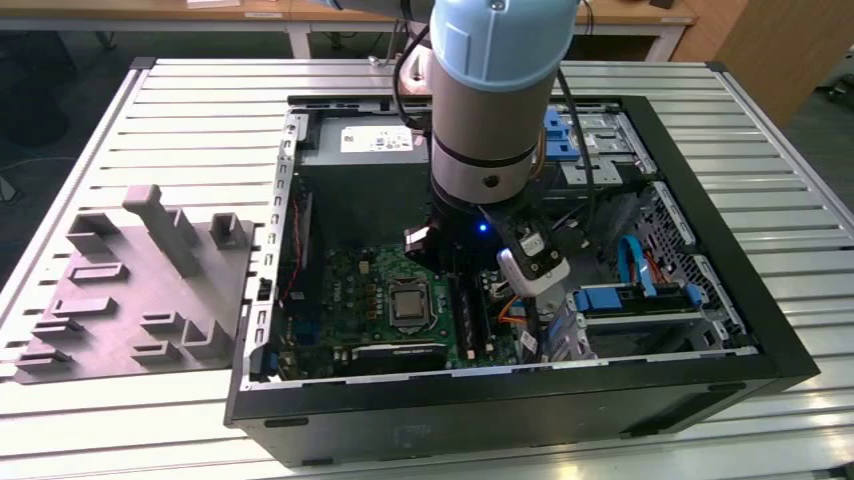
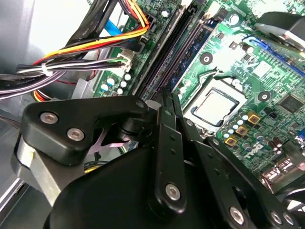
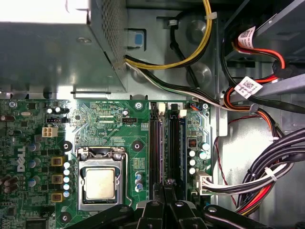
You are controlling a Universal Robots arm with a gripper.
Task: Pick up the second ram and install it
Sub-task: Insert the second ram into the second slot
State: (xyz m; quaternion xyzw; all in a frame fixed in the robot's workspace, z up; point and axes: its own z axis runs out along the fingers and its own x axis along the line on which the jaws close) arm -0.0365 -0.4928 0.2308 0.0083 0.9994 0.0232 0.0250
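Note:
A thin blue-green ram [image 3: 182,148] stands on edge in a motherboard slot, beside the long black empty slots [image 3: 156,148]. In the second wrist view the same ram [image 2: 190,52] runs away from my fingertips. My gripper [image 2: 167,95] is shut, its two black fingers pressed together with nothing showing between them. Its tips [image 3: 167,183] hover just over the near end of the slots, close beside the ram. In the exterior view the arm [image 1: 487,180] reaches down into the open computer case [image 1: 400,420] over the motherboard's slot area.
The processor socket [image 3: 100,183] lies beside the slots. Cable bundles [image 3: 267,176] crowd the other side, and yellow and orange wires [image 2: 86,57] pass near the fingers. The power supply box [image 1: 360,150] sits at the back. A grey holder fixture [image 1: 134,290] lies outside the case.

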